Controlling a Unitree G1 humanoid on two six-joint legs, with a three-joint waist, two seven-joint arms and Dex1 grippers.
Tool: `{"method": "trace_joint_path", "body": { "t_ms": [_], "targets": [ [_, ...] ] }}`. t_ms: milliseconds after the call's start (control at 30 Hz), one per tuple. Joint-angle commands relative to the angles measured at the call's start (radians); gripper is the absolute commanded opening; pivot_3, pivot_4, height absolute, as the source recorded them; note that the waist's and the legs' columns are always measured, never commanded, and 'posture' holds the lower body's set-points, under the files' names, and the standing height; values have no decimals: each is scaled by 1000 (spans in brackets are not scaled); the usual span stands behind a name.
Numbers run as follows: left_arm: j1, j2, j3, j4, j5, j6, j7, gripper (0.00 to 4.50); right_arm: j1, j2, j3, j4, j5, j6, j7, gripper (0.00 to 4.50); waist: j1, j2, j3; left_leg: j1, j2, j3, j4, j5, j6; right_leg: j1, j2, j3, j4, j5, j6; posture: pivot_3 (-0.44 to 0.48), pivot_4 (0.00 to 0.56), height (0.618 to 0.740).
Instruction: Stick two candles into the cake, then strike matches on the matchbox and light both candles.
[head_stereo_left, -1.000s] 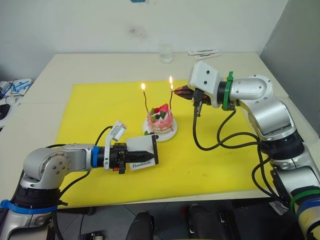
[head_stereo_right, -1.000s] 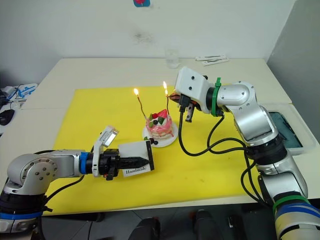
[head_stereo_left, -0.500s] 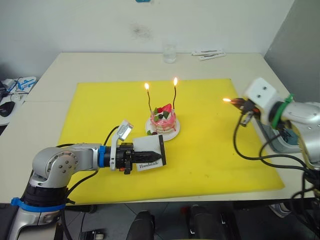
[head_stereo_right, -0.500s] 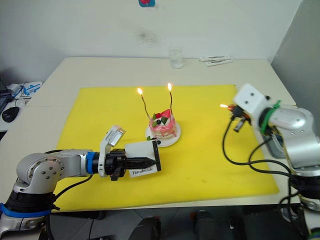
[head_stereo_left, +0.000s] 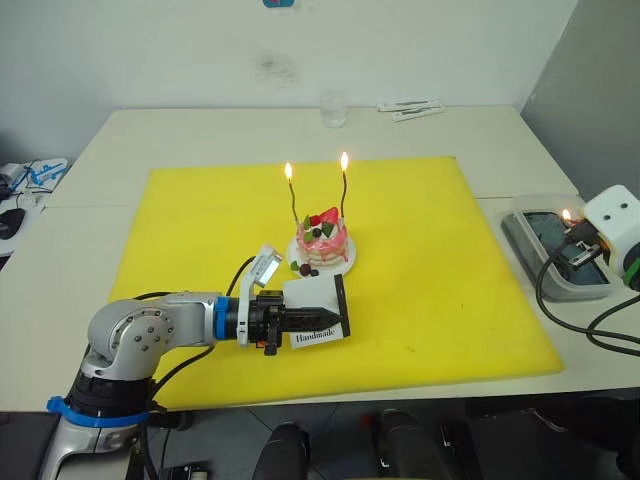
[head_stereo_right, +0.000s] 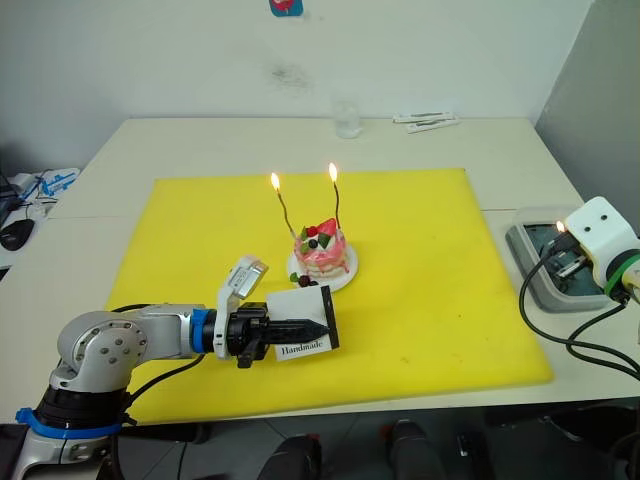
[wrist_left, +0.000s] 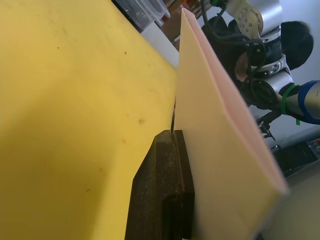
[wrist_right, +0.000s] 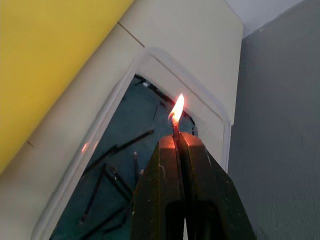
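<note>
Change: my right hand (wrist_right: 176, 142) has swung away from the cake, out past the 3 o'clock edge of the yellow mat (head_stereo_left: 420, 290), and now hangs over the clear tray (head_stereo_right: 530, 275) on the bare surface (head_stereo_left: 200, 130). A second ago it was at the candle tips.
Right hand: fingers pressed together, pinching a match (wrist_right: 175, 127) whose tip is still burning, the flame just above my fingertips.
Tray: water in it, by the look of it, with several spent dark sticks lying on the bottom; the burning match is above it, not yet in it.
Candles: both candles (head_stereo_left: 293, 200) stand upright in the cake (head_stereo_left: 322, 240), each with a steady flame, one toward 11 o'clock of the strawberry and one toward 1 o'clock.
Cake: on its white plate near the centre of the mat, untouched.
Left hand: my left hand (head_stereo_left: 297, 322) has moved in a little toward the cake and grips the matchbox (head_stereo_left: 318, 312), held on edge just at 6 o'clock of the plate, close to it but apart.
Meaning: lighting looks finished; I judge what is left is dropping the match into the tray before the flame reaches my fingers, then setting the matchbox down.
</note>
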Motion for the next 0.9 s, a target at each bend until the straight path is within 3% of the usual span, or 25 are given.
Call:
{"method": "trace_joint_path", "body": {
  "t_ms": [33, 67, 167, 533, 767, 900],
  "targets": [
    [-4, -3, 4, -38, -23, -3, 3, 0, 9, -40, -37, 7, -18, -40, -11, 31, 0, 0, 0, 0, 0, 0, 0, 0, 0, 0, 0, 0, 0, 0, 0, 0, 150, 740],
    [-3, -3, 4, -37, -23, -4, 3, 0, 12, -44, -35, 12, -20, -42, -13, 31, 0, 0, 0, 0, 0, 0, 0, 0, 0, 0, 0, 0, 0, 0, 0, 0, 150, 740],
    [-4, -4, 5, -36, -24, -5, 7, 0, 21, -56, -31, 29, -27, -45, -14, 641, 0, 0, 0, 0, 0, 0, 0, 0, 0, 0, 0, 0, 0, 0, 0, 0, 150, 740],
    [-13, 1, 22, -20, -33, 4, 17, 0, 17, -84, -42, 39, -65, -127, -37, 4486, 0, 0, 0, 0, 0, 0, 0, 0, 0, 0, 0, 0, 0, 0, 0, 0, 150, 740],
    [-44, -66, 5, -34, -85, 77, 135, 0, 32, -90, -125, -124, 95, -211, 114, 4486, 1, 0, 0, 0, 0, 0, 0, 0, 0, 0, 0, 0, 0, 0, 0, 0, 150, 740],
    [-81, -168, -18, 13, -66, 128, 280, 0, 56, -84, -157, -334, 352, -66, 293, 4486, 3, 0, 0, 0, 0, -1, 1, 0, 0, 1, 0, 0, 0, 0, 1, 0, 150, 740]
  ]
}}
